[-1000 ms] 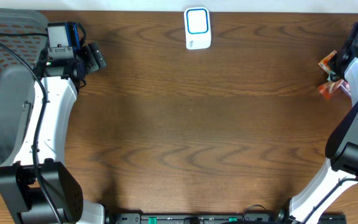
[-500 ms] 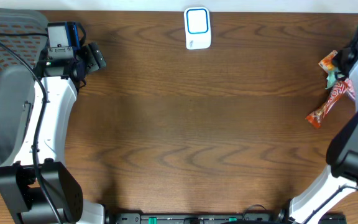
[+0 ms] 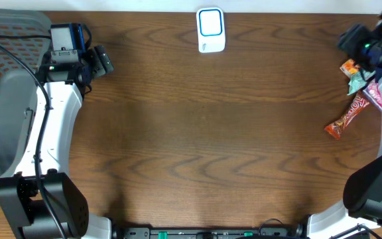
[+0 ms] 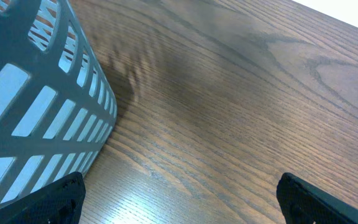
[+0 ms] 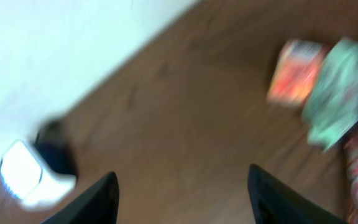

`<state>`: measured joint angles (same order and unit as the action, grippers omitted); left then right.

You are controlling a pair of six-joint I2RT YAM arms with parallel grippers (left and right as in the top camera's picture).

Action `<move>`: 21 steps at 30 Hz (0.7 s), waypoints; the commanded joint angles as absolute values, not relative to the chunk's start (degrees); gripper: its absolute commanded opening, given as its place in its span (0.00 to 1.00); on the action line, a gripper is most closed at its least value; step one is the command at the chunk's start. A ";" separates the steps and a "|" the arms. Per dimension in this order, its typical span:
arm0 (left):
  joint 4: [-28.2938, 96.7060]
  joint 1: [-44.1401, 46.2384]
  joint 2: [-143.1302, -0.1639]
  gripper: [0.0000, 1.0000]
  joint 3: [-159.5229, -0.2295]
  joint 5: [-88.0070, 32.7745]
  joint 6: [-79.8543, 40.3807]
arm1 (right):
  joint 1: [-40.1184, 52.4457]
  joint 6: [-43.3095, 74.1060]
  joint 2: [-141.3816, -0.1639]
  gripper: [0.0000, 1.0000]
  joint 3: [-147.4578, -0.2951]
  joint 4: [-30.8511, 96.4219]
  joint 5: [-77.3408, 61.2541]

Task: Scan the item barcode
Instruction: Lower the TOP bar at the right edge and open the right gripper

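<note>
Hovering spread and empty beside the snack packets (image 3: 357, 83), the right gripper (image 5: 182, 186) had seemingly scanned nothing yet; the left gripper (image 4: 182, 202) gaped idle.

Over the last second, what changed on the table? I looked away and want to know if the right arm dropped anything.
The right gripper opened and swung away toward the far edge, uncovering the snack packets. The long red bar now lies free on the table, apparently let go. The left gripper, basket and scanner stayed put.
</note>
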<state>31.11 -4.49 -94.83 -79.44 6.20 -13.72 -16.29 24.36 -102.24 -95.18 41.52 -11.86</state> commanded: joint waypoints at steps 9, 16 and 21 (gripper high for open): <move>31.27 -4.75 -95.11 0.98 -79.72 6.70 -14.20 | -14.90 20.97 -102.32 0.02 -92.86 63.11 -8.21; 31.27 -4.75 -95.11 0.98 -79.72 6.70 -14.20 | -14.90 24.95 -102.32 0.01 -80.53 58.70 -7.11; 31.27 -4.75 -95.11 0.98 -79.72 6.70 -14.20 | -14.90 27.44 -102.32 0.02 -71.22 49.36 -5.78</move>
